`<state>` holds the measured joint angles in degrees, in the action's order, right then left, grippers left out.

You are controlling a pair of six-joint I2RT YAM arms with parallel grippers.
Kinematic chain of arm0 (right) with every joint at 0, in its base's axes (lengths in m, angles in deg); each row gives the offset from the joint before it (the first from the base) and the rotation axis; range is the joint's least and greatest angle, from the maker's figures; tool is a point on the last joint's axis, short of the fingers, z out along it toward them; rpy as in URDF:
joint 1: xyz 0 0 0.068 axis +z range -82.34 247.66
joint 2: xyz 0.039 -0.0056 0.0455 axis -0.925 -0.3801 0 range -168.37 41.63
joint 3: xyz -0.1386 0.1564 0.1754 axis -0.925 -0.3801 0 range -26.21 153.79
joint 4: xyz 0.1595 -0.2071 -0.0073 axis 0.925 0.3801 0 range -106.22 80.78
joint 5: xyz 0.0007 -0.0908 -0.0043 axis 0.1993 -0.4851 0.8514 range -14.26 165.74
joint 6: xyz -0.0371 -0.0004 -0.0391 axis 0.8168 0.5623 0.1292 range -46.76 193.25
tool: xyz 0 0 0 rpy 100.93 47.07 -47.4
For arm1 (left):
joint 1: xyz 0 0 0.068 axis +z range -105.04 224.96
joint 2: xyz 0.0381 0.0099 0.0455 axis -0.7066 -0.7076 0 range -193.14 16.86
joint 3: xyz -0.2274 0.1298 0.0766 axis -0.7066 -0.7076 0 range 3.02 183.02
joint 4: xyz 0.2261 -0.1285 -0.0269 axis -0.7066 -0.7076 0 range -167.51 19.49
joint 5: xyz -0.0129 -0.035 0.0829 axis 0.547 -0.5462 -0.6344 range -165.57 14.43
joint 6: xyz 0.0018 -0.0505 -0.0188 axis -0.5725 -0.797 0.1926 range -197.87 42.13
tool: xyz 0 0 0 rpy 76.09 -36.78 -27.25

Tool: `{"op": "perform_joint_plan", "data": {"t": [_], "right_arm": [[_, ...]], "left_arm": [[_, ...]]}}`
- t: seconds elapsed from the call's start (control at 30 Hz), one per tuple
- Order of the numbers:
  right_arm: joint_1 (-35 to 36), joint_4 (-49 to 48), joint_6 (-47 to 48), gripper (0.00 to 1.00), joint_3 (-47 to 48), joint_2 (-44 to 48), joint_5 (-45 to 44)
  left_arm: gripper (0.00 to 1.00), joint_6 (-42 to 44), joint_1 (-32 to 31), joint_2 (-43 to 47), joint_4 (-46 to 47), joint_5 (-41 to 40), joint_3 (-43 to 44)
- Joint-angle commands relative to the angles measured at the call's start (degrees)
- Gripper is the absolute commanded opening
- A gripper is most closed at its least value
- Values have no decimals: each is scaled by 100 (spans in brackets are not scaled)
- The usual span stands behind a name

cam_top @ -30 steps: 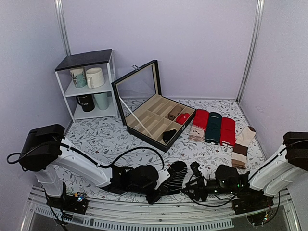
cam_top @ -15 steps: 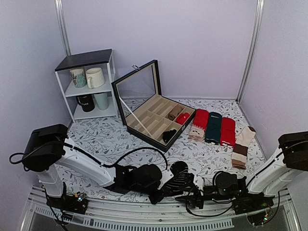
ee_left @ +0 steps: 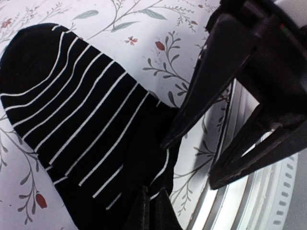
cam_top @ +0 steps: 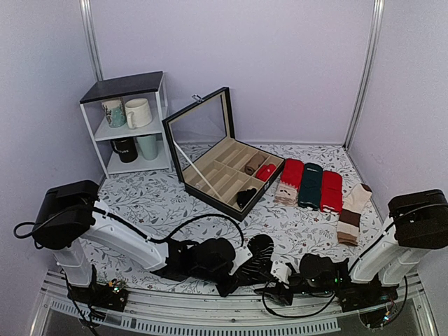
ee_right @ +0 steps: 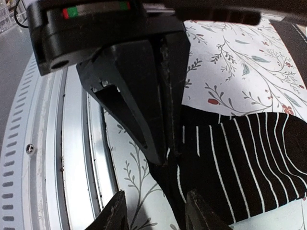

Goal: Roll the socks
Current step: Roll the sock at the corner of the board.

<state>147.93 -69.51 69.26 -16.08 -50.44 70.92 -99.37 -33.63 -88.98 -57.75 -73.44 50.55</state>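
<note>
The black socks with thin white stripes [cam_top: 257,253] lie flat near the table's front edge, between the two arms. My left gripper [ee_left: 153,207] is shut on the socks' near edge [ee_left: 81,124]; in the top view it [cam_top: 233,278] sits just left of them. My right gripper [ee_right: 158,213] is open and low over the same end of the socks [ee_right: 240,163]. One of its fingers is above the fabric, the other above the floral table cover. From the right wrist view, the left gripper [ee_right: 169,152] pinches the fabric just ahead.
The metal rail [cam_top: 210,318] runs along the near edge right under both grippers. An open compartment box [cam_top: 217,157] stands mid-table, a shelf with mugs [cam_top: 129,122] at back left. Red and green socks [cam_top: 311,185] and cream-and-brown socks [cam_top: 353,210] lie at right.
My right gripper has swung down and left to the socks' near end, beside the left gripper. The left gripper has kept its hold and place.
</note>
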Motion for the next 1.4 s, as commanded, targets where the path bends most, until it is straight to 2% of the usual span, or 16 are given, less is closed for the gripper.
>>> {"op": "perform_joint_plan", "data": {"t": [0.0, 0.13, 0.27, 0.37, 0.47, 0.5, 0.63, 0.8, 0.97, 1.13, 1.23, 1.37], "right_arm": [[28, 153, -128, 41, 157, -383, -107], [31, 260, -345, 36, 220, -628, -358], [29, 337, -688, 25, 152, -756, -566], [30, 373, -1028, 11, 57, -760, -590], [28, 407, -1311, 4, -51, -766, -511], [24, 408, -1439, 3, -74, -768, -431], [-22, 444, -1850, 2, -137, -726, -24], [-563, 812, -2616, 2, -96, -668, 1179], [-822, 1459, -3376, 2, 58, -628, 1764], [-1047, 1522, -4000, 2, 8, -640, 2263], [-1198, 1599, -4317, 2, 34, -666, 2503], [-1353, 1704, -4456, 2, 82, -685, 2725]], "left_arm": [[0, -16, 15, -382, -941, 202, -240], [0, -5, 14, -380, -896, 232, -244], [0, 97, 11, -376, -849, 255, -236], [0, 167, 10, -331, -812, 254, -244], [0, 229, 12, -241, -769, 159, -285], [5, 281, 10, -167, -748, 26, -312], [14, 649, -27, 351, -517, -612, -539], [20, 1654, -141, 1177, 159, -1251, -956], [25, 2479, -293, 1675, 970, -1149, -1483], [35, 3181, -482, 1896, 1903, -700, -2098], [37, 3573, -620, 1806, 2156, -510, -2161], [39, 3740, -746, 1345, 2302, -649, -2061]]}}
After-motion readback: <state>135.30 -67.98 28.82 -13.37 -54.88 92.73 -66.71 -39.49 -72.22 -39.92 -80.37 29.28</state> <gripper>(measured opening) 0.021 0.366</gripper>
